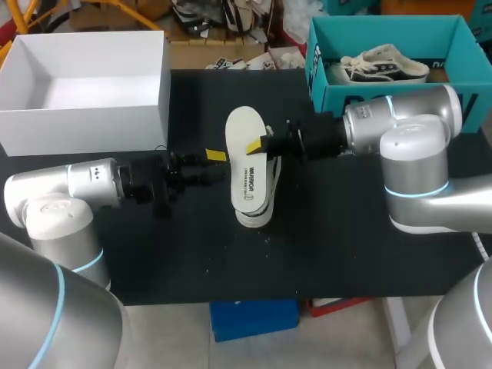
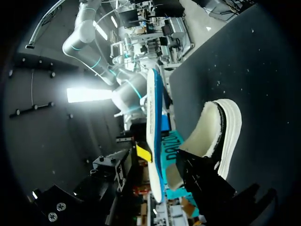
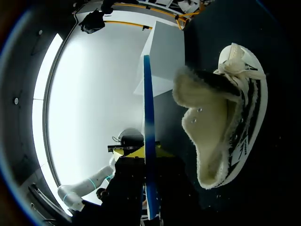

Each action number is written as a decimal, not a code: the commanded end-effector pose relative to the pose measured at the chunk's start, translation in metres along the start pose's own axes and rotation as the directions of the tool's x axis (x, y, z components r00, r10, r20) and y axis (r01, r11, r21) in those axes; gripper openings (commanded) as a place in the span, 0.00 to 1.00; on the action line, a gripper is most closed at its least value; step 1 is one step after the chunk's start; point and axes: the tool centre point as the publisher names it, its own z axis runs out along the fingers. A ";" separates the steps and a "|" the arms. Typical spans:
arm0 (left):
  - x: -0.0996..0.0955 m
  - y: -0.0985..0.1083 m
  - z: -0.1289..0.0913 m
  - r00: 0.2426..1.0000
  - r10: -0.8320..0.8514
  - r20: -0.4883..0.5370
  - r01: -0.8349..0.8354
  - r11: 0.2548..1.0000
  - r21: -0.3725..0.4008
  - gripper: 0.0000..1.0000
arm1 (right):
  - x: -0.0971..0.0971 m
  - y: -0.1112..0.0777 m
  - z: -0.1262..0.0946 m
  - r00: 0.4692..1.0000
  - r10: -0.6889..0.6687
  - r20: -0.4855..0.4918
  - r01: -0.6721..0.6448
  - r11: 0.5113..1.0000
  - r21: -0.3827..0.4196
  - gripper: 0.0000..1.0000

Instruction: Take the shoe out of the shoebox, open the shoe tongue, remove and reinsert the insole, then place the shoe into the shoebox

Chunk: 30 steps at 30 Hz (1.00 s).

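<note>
Two grippers at one insole (image 1: 246, 157), on opposite long edges, above the black table (image 1: 346, 261). Nearest, from the left, left gripper (image 1: 216, 156) just beside the insole's left edge; still closing, not gripping yet. Across the short axis, right gripper (image 1: 255, 145) with yellow tips closed on the right edge from both faces, so by all appearances the arm in charge of the load. Insole held flat, printed face up and blue underside down, clear of the table.

Directly beneath, and a little toward the right arm, shoe (image 1: 254, 215) on the table, outside either box, fleecy lining showing at the opening. Long axes of insole and shoe close to parallel, both running from the near side of the table to the far side. Broad forefoot end of the insole at the far end. Toe of the shoe far as well, judging by the laces in the right wrist view.

Likely step in hand: handover of the insole to the left gripper, then reinsertion, calling for a downward tilt of the far end into the opening rather than any turn.

Farther back at the left, white shoebox (image 1: 84, 123), open, the probable destination. Farthest, at the right, teal box (image 1: 369, 96) with a second shoe (image 1: 384, 65) inside.
</note>
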 end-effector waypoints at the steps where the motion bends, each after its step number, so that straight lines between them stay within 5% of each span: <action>1: 0.008 0.006 0.017 1.000 -0.001 0.005 0.001 1.000 0.006 0.52 | 0.000 -0.001 0.001 1.000 0.000 0.000 0.000 1.000 -0.003 0.00; 27: 0.014 0.011 0.043 1.000 0.008 0.027 -0.009 0.999 0.036 0.27 | 0.000 -0.001 0.001 1.000 0.000 0.000 0.000 1.000 -0.003 0.00; 30: 0.014 0.011 0.043 1.000 0.006 0.027 -0.007 0.999 0.035 0.15 | 0.000 -0.001 0.001 1.000 0.000 0.000 0.000 1.000 -0.003 0.00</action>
